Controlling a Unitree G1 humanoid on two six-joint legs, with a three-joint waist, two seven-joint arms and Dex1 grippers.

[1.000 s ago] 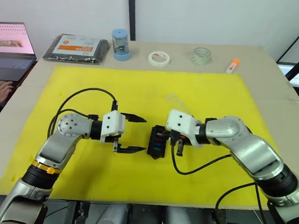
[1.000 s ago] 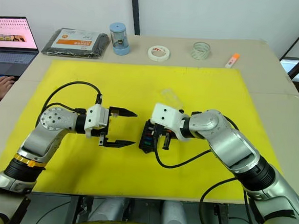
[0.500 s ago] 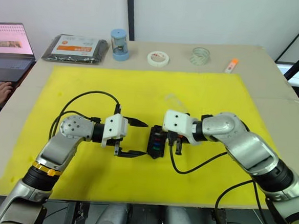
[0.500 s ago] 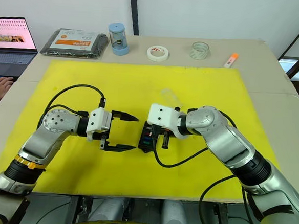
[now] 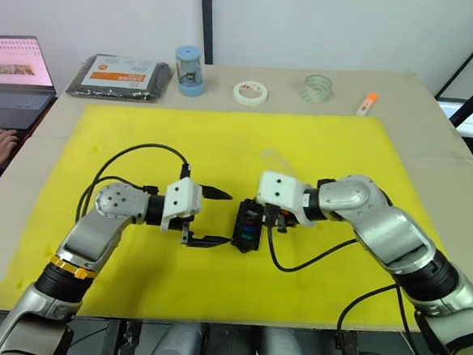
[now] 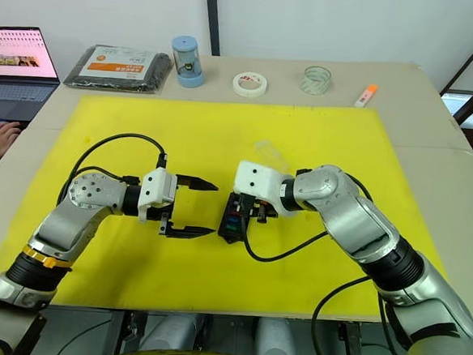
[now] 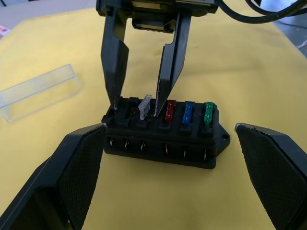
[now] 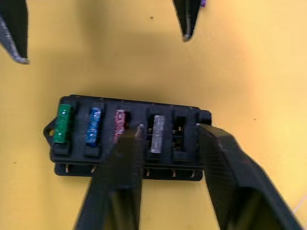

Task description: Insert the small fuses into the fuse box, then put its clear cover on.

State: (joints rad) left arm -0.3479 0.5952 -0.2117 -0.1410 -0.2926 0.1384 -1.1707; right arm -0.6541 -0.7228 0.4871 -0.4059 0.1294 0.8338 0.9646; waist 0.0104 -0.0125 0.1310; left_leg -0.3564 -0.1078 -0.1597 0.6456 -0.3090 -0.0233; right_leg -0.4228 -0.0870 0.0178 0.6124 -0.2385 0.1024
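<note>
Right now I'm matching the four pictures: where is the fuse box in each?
Left eye view: fuse box, centre of the yellow mat.
Right eye view: fuse box, same spot.
Left wrist view: centre.
Right wrist view: centre.
Shared landmark: green fuse, at one end of its row.

Right hand [image 7: 139, 103] fingers planted on fuse box [image 7: 165, 136], left hand [image 5: 217, 218] spread just beside, clear cover on yellow mat [image 5: 142, 138] behind.

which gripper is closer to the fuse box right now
Right. The right gripper is down on the fuse box, its open fingers straddling the pale clear fuse. The left gripper is open beside the box, not touching it.
</note>
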